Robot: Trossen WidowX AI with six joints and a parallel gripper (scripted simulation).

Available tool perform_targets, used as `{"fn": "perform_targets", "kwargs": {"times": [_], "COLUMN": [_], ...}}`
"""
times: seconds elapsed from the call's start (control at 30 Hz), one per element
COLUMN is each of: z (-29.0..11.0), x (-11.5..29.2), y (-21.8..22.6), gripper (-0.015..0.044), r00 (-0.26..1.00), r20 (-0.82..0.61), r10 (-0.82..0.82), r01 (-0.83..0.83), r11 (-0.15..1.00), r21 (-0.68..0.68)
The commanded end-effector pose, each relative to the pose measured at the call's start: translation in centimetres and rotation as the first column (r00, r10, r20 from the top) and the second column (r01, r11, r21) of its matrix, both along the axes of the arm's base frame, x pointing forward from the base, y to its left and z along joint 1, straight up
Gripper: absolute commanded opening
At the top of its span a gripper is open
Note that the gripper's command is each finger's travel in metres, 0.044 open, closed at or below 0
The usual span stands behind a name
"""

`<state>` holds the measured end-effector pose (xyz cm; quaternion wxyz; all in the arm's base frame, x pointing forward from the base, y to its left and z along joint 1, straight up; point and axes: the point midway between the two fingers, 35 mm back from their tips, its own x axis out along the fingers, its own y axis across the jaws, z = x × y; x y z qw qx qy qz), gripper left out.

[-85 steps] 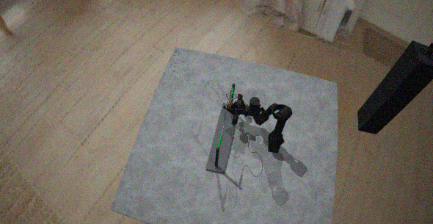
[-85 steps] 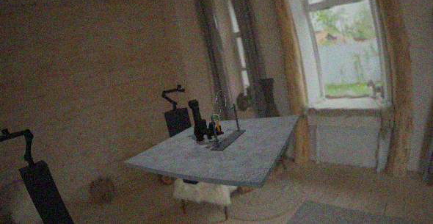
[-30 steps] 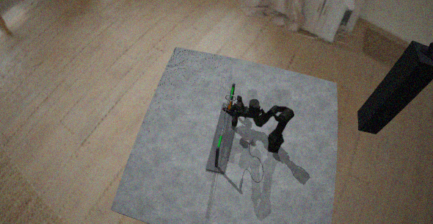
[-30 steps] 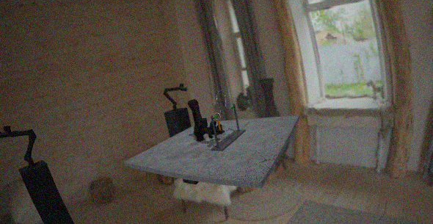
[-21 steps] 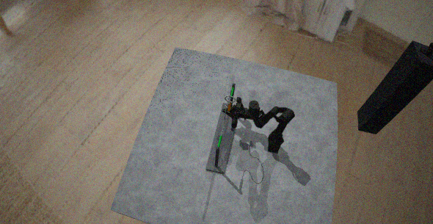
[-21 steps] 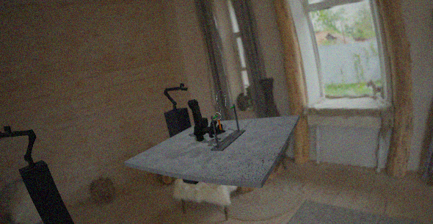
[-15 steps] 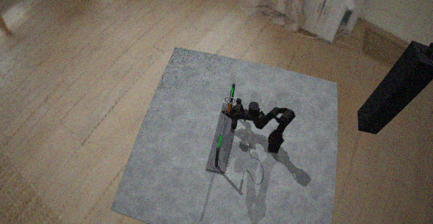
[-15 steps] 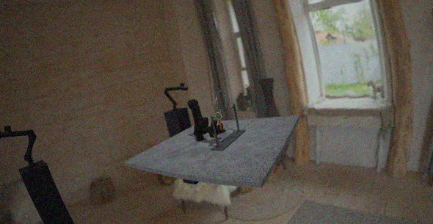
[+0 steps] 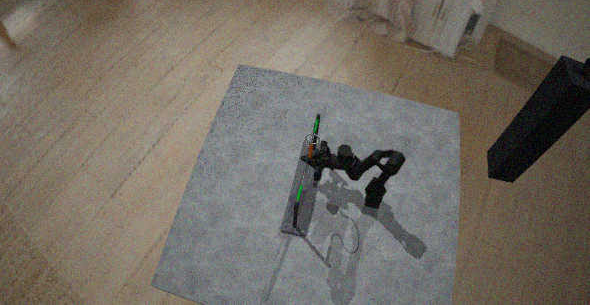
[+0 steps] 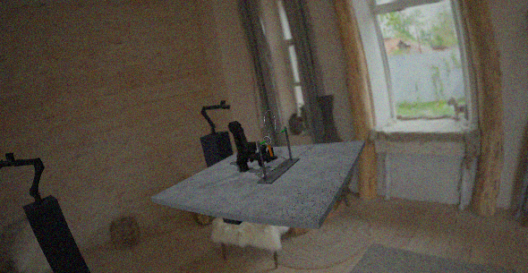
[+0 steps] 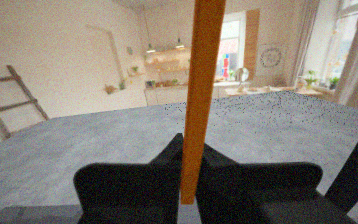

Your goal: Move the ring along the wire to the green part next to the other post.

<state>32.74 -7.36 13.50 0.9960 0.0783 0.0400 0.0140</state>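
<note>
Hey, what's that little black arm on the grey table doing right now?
The arm's gripper is shut on the orange handle of a ring, jaws clamped on its lower end with the handle upright. From above, the ring sits near the green part at the far post. The other green part is where it has to end up.

I am a matte black arm (image 9: pixel 361 163) of chunky rounded links. My two fingers are black wedge-shaped blocks. No markings or screws show, though the views are grainy.
</note>
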Motion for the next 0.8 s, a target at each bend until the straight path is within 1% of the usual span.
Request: {"fn": "perform_targets", "kwargs": {"times": [0.0,0.43,0.77], "z": [0.5,2.0,3.4], "x": [-0.1,-0.1,-1.1], "y": [1.1,5.4,7.5], "gripper": [-0.015,-0.015,-0.015], "r00": [1.0,1.0,0.997], "r20": [0.01,0.01,-0.055], "r10": [-0.001,0.002,0.054], "r01": [0.0,-0.006,-0.023], "r11": [0.998,0.95,0.892], "r21": [0.058,0.313,0.452]}}
